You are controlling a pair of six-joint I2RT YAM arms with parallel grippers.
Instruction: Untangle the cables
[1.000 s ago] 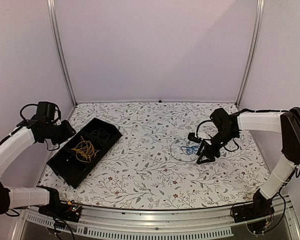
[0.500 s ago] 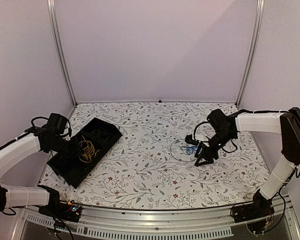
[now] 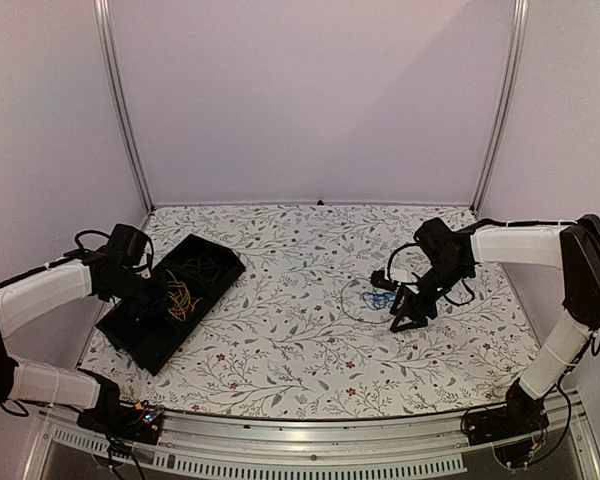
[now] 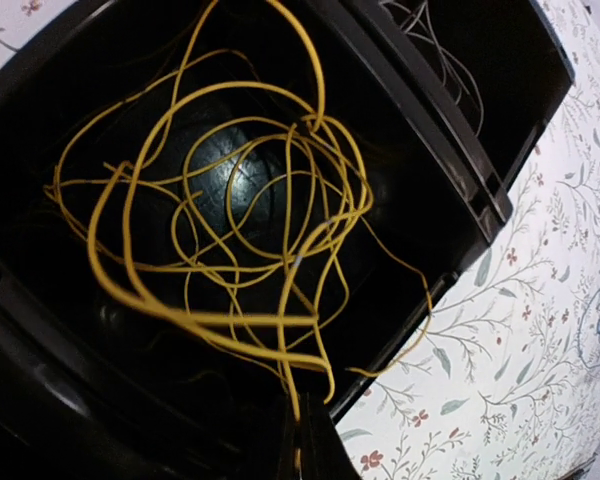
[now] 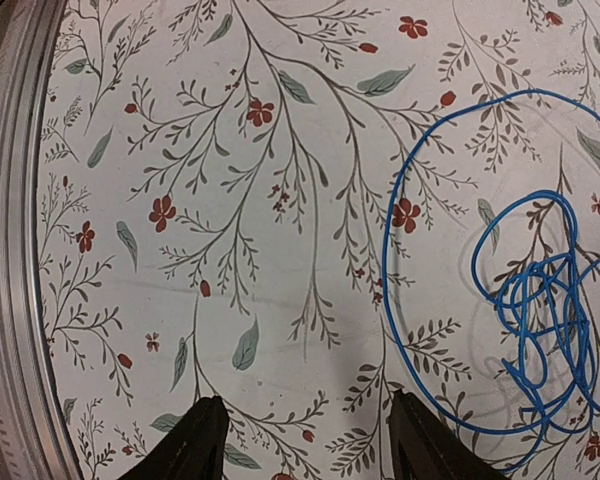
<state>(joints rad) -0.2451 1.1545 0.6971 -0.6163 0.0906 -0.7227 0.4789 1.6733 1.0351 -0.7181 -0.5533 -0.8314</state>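
A tangle of yellow cable lies in the middle compartment of the black tray. My left gripper is down in that compartment, shut on one yellow strand that runs between its tips. From above, the left gripper sits at the edge of the yellow cable. Thin dark cable rests in the tray's far compartment. A blue cable lies coiled on the floral table. My right gripper hovers open just beside it, holding nothing; its right fingertip is close to the outer blue loop.
The black tray has a raised divider between its compartments and lies at an angle at the table's left. A thin loop on the table is part of the blue cable. The metal table edge runs along the left of the right wrist view.
My left arm has swung right and down into the tray, and its gripper has gone from open to shut on a yellow strand. The right gripper shifted slightly left, then stayed put.
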